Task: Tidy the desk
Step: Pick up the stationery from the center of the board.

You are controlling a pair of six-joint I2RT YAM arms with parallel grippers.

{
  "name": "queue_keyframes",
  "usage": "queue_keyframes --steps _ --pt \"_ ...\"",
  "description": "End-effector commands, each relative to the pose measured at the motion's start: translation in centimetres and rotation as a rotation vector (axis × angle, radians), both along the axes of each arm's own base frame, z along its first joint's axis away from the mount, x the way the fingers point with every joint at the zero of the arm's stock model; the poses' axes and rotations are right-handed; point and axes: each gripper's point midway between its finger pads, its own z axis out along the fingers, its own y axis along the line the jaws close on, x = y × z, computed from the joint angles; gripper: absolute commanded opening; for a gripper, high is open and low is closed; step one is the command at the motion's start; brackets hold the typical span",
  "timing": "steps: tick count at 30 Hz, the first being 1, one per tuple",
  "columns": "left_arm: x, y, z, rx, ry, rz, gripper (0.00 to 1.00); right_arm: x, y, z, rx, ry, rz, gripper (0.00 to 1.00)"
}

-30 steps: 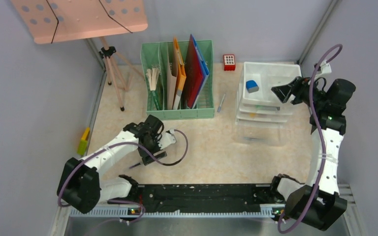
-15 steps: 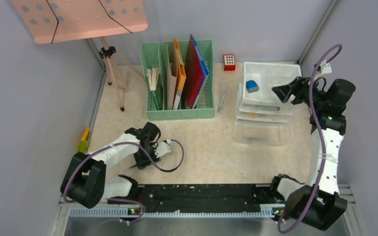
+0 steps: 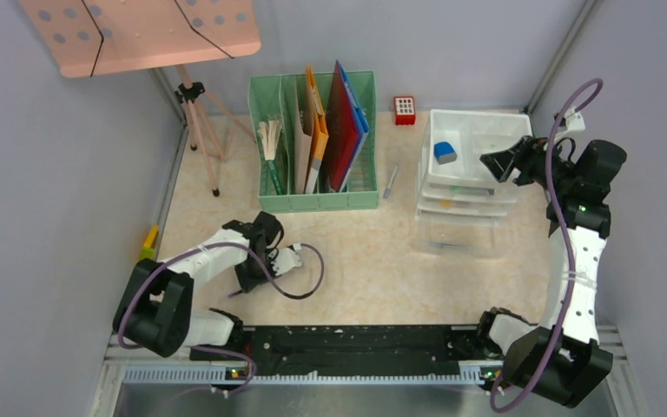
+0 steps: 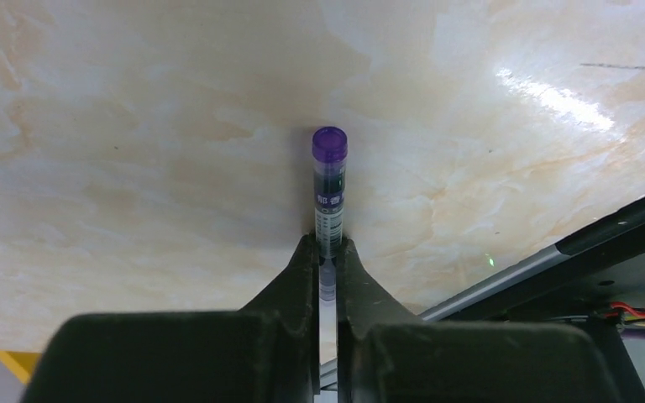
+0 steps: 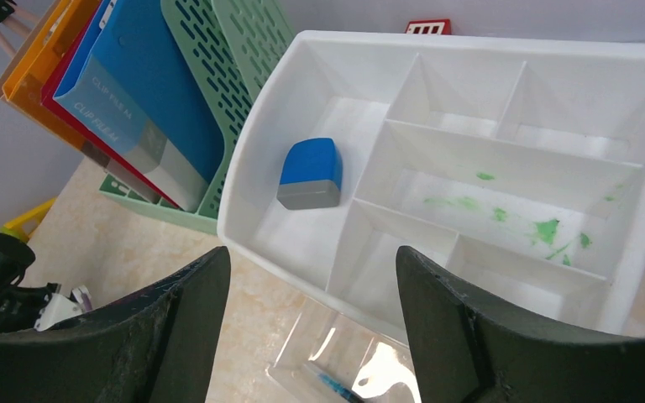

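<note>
The desk is a beige marble-patterned top between grey walls. Low over its front left, my left gripper is shut on a thin clear tube with a purple cap. The tube points forward from the fingertips, over the desk. The left gripper pinches the tube around its middle. My right gripper hangs open over the white divided tray at the right. Nothing lies between the right gripper jaws. A blue-and-grey block sits in the tray's left compartment.
A green file rack with folders stands at the back. Near it are a small red rack and a pen. Clear drawers sit under the tray. A pink music stand and a yellow object are at the left; a black rail runs along the front.
The left gripper has closed onto the purple-capped tube and drawn slightly towards the front left. The right arm has stayed in place.
</note>
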Motion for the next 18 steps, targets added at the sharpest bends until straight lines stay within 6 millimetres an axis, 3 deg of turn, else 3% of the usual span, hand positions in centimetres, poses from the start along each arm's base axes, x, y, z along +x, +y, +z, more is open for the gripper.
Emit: queue_keyframes --steps 1,10,18 --pt "1.7 -3.5 0.2 -0.158 -0.002 0.022 0.00 0.3 -0.5 2.2 -0.039 -0.060 -0.010 0.71" --pt "4.7 -10.4 5.9 -0.277 -0.040 -0.005 0.00 0.4 -0.8 2.2 -0.050 -0.050 -0.025 0.71" --pt "5.7 -19.9 11.6 -0.355 -0.100 -0.169 0.00 0.3 -1.1 3.0 -0.076 -0.045 -0.046 0.70"
